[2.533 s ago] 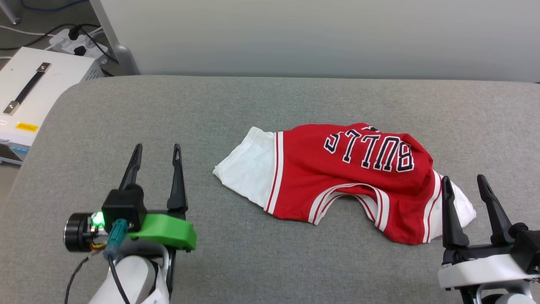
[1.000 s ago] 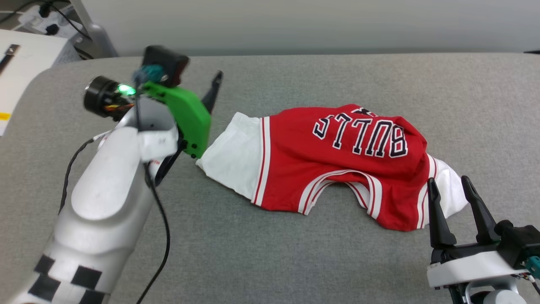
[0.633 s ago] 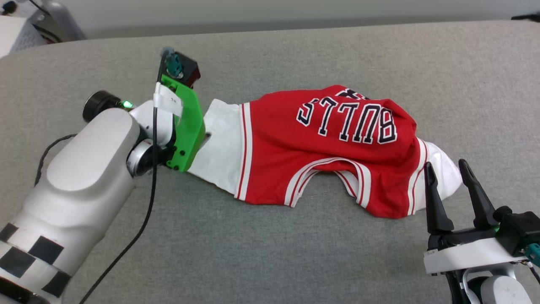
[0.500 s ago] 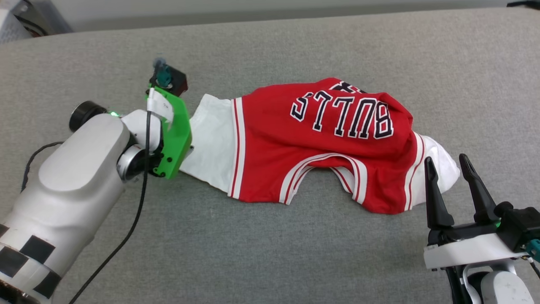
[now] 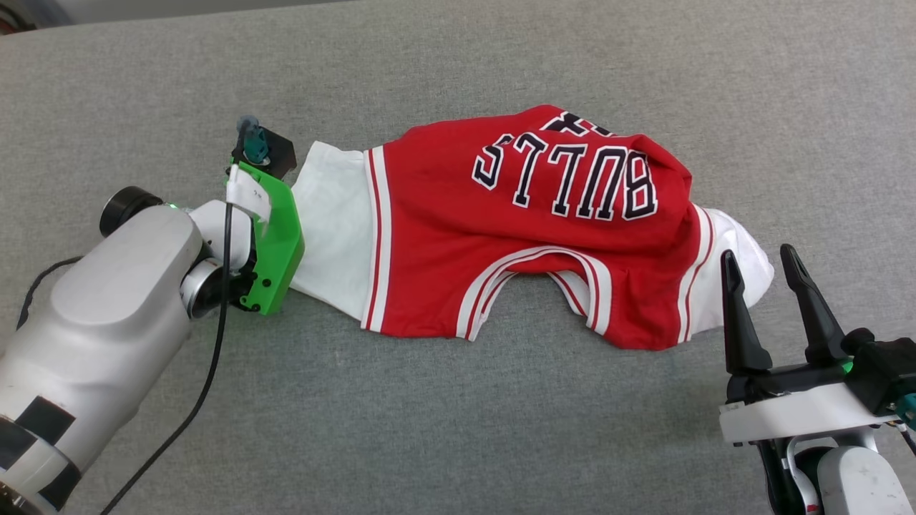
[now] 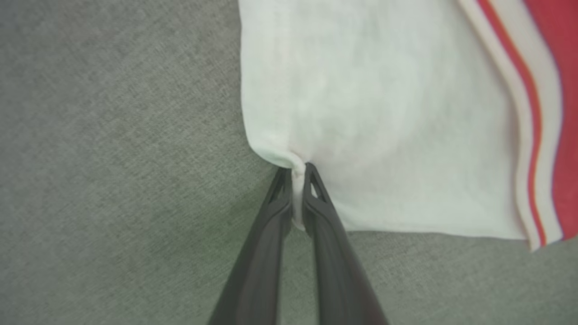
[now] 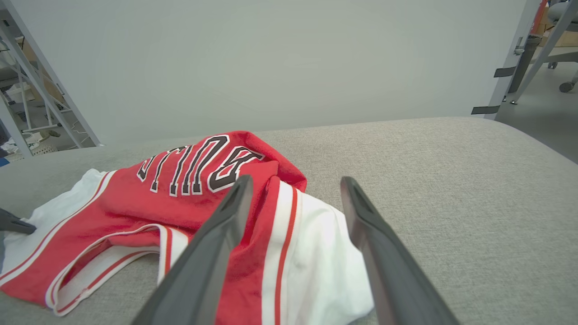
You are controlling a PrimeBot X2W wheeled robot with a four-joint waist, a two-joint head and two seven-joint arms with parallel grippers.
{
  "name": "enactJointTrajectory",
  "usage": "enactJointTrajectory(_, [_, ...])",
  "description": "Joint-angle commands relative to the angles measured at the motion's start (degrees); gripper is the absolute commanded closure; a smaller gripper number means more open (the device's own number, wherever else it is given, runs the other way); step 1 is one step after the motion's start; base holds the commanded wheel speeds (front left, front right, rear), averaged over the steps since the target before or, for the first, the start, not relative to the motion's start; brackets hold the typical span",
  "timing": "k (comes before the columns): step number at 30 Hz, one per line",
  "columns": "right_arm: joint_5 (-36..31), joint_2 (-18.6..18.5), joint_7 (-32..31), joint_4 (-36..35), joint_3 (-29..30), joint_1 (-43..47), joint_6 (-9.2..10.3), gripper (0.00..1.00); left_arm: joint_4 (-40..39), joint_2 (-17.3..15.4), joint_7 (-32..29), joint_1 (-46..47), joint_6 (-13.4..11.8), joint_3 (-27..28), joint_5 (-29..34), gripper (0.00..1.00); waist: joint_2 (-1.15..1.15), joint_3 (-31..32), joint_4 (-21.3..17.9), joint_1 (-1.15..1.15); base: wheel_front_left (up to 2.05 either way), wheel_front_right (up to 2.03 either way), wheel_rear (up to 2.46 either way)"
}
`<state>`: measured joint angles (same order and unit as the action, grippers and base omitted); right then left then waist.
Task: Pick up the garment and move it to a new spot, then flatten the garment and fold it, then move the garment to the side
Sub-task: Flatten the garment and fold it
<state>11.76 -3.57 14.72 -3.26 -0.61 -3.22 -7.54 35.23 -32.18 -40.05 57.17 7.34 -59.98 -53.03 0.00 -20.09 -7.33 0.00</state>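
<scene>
Grey fabric tabletop [image 5: 458,429], with a red basketball jersey with white sleeves [image 5: 501,243] crumpled at its middle.
Left gripper [image 6: 295,169] is clenched on a sleeve-edge fold; right gripper [image 5: 757,252] hangs spread beside the other sleeve. Lift slowly, keeping the pinch deep. The long axis runs left-right, neckline toward the robot.

Head view: high, steeply down on grey surface [image 5: 458,429], whole garment [image 5: 515,236] framed. Left wrist view: very close, straight down onto white sleeve [image 6: 361,113]. Right wrist view: low, near-level toward wall [image 7: 271,58]. All share garment.
</scene>
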Motion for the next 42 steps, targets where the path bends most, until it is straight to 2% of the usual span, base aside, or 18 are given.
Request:
enactJointTrajectory(1, [-0.4,0.0,0.3,-0.1,0.3,-0.5,0.05,0.0,0.4,0.0,1.6,-2.6,0.1,-1.3,-0.7,1.0,0.0,1.1,0.9,0.0,0.0,0.0,0.0])
enactJointTrajectory(6, [-0.8,-0.1,0.3,-0.1,0.8,0.5,0.05,0.0,-0.4,-4.3,7.3,-2.8,0.1,0.6,-4.1,1.0,0.0,3.3,2.2,0.0,0.0,0.0,0.0])
enactJointTrajectory(14, [-1.1,-0.5,0.3,-0.3,1.5,1.5,0.05,0.0,3.0,-10.0,9.7,-6.4,-0.2,2.6,-7.1,1.0,0.0,4.0,3.3,0.0,0.0,0.0,0.0])
enactJointTrajectory(19, [-1.3,-1.0,0.3,-0.1,2.0,1.6,0.05,0.0,5.3,-10.1,12.2,-9.2,-1.1,3.2,-8.2,1.0,0.0,4.0,3.1,0.0,0.0,0.0,0.0])
enactJointTrajectory(20, [-1.4,-1.0,0.3,-0.1,2.1,1.6,0.05,0.0,5.6,-9.6,13.5,-9.7,-1.5,3.4,-8.3,0.59,0.0,4.3,3.2,0.0,0.0,0.0,0.0])
enactJointTrajectory(21, [-1.5,-1.2,0.3,-0.1,2.3,1.6,0.05,0.0,5.8,-9.0,15.3,-10.2,-1.9,3.6,-8.1,0.0,0.0,4.7,3.2,0.0,0.0,0.0,0.0])
enactJointTrajectory(28, [-1.9,-4.7,0.3,-1.7,3.5,-0.3,0.05,0.0,4.5,-6.0,36.5,-12.9,-6.8,7.0,-4.5,0.0,0.0,8.4,4.4,0.0,0.0,0.0,0.0])
enactJointTrajectory(33, [-1.1,-9.8,0.3,-2.6,4.1,-3.7,0.05,0.0,0.9,-4.6,50.1,-16.0,-12.6,8.4,-1.0,0.0,0.0,11.0,6.1,0.0,0.0,0.0,0.0])
enactJointTrajectory(36, [0.7,-13.7,0.3,-0.8,1.9,-5.6,0.05,0.0,-2.8,-4.0,53.8,-18.1,-16.4,9.5,1.0,0.0,0.0,11.8,7.2,0.0,0.0,0.0,0.0])
enactJointTrajectory(38, [2.1,-17.6,0.3,1.7,-0.9,-6.9,0.05,0.0,-6.4,-3.7,54.8,-19.7,-19.7,11.3,3.0,0.0,0.0,12.1,8.0,0.0,0.0,0.0,0.0])
enactJointTrajectory(42, [6.7,-26.0,-4.6,4.2,-8.4,-11.2,0.05,0.0,-16.5,-2.5,55.0,-24.8,-25.9,18.1,9.2,0.0,0.0,12.1,9.3,0.0,0.0,0.0,0.0])
